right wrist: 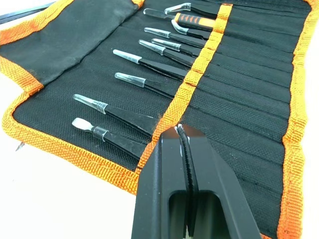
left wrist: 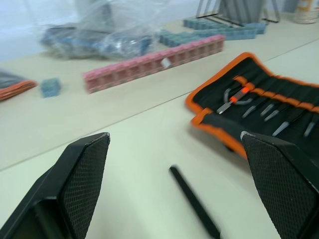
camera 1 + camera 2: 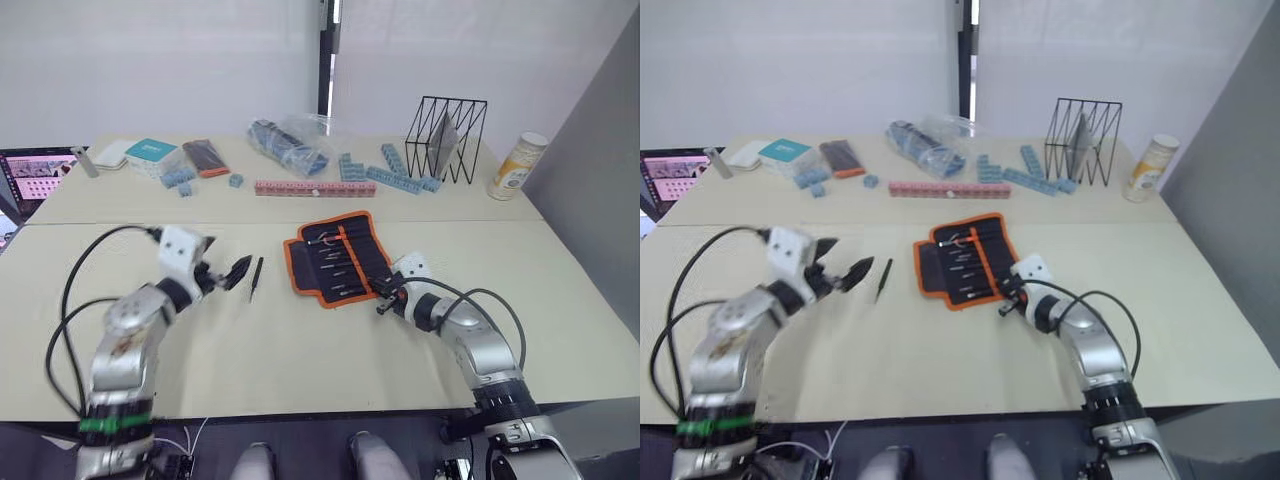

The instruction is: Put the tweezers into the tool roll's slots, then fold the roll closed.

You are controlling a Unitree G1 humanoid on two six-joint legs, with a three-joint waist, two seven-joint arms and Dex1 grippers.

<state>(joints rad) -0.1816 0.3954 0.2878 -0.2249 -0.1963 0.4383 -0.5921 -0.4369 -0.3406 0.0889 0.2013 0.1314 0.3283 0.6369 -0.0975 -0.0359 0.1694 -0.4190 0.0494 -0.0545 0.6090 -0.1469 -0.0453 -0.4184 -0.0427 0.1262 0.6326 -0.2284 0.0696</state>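
The tool roll (image 3: 335, 257) lies unfolded mid-table, black with orange trim (image 1: 60, 144), and several tweezers (image 1: 144, 63) are tucked into its slots under the orange strap (image 1: 199, 69). One loose black tweezers (image 3: 256, 277) rests on the table left of the roll. My left gripper (image 3: 232, 272) is open just left of that piece; in the left wrist view the loose tweezers (image 2: 194, 201) lies between the spread fingers (image 2: 84, 174). My right gripper (image 3: 385, 297) is shut at the roll's near right edge, its tips (image 1: 183, 144) over the strap.
Along the back of the table stand a pink block row (image 3: 314, 188), blue blocks (image 3: 400, 172), a plastic bag (image 3: 290, 145), a black wire rack (image 3: 447, 138) and a can (image 3: 517, 165). A teal box (image 3: 152, 152), a flat case (image 3: 205, 157) and a laptop (image 3: 35, 175) sit far left.
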